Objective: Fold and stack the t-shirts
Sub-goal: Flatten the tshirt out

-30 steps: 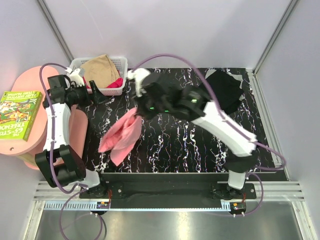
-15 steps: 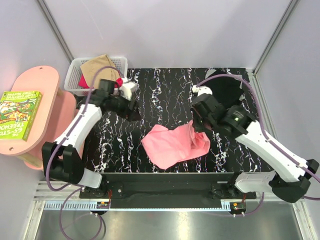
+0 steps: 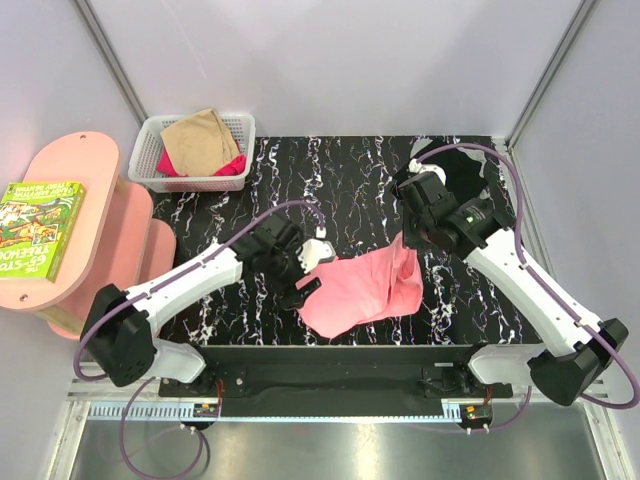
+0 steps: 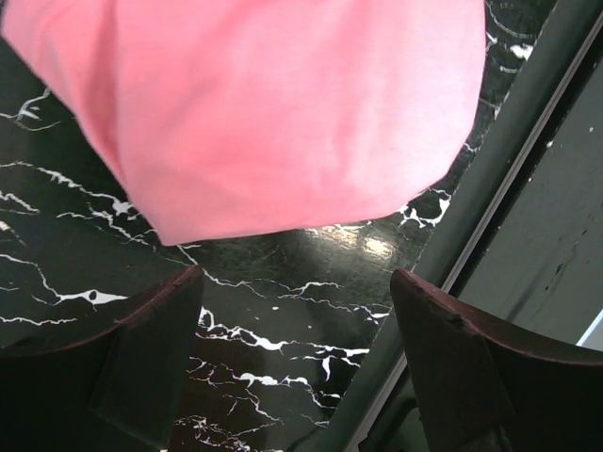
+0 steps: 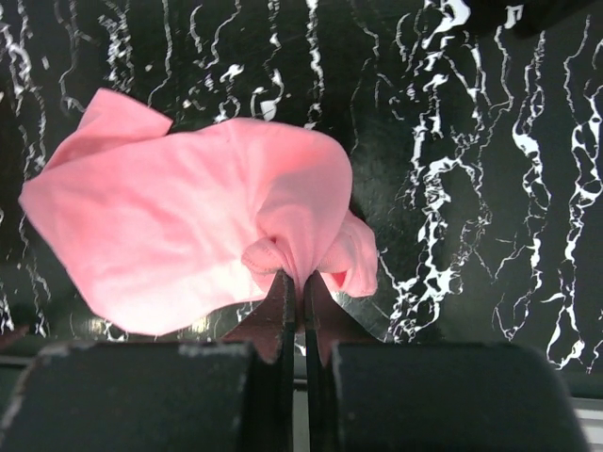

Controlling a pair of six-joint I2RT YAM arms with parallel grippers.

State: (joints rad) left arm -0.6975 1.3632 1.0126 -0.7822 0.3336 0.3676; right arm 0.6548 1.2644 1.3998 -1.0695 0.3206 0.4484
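Observation:
The salmon pink t-shirt [image 3: 355, 288] hangs bunched over the front middle of the black marbled table [image 3: 330, 190]. My right gripper [image 3: 405, 243] is shut on a pinch of its right edge, and in the right wrist view the cloth [image 5: 188, 235] gathers between the closed fingertips [image 5: 301, 279]. My left gripper [image 3: 311, 273] stands open just beside the shirt's left edge. In the left wrist view the pink cloth [image 4: 283, 113] lies ahead of the spread fingers [image 4: 141, 358], with only table between them. A black t-shirt [image 3: 455, 175] lies at the back right.
A white mesh basket [image 3: 150, 135] at the back left holds a tan t-shirt [image 3: 200, 140] and a magenta one [image 3: 235, 166]. A pink side table [image 3: 70, 165] with a green book [image 3: 40, 225] stands left. The table's front rail [image 4: 490, 188] runs close to the left gripper.
The right gripper carried the pink t-shirt from the left middle to the front middle-right. The left arm swung from the basket down to the shirt's left edge, still open.

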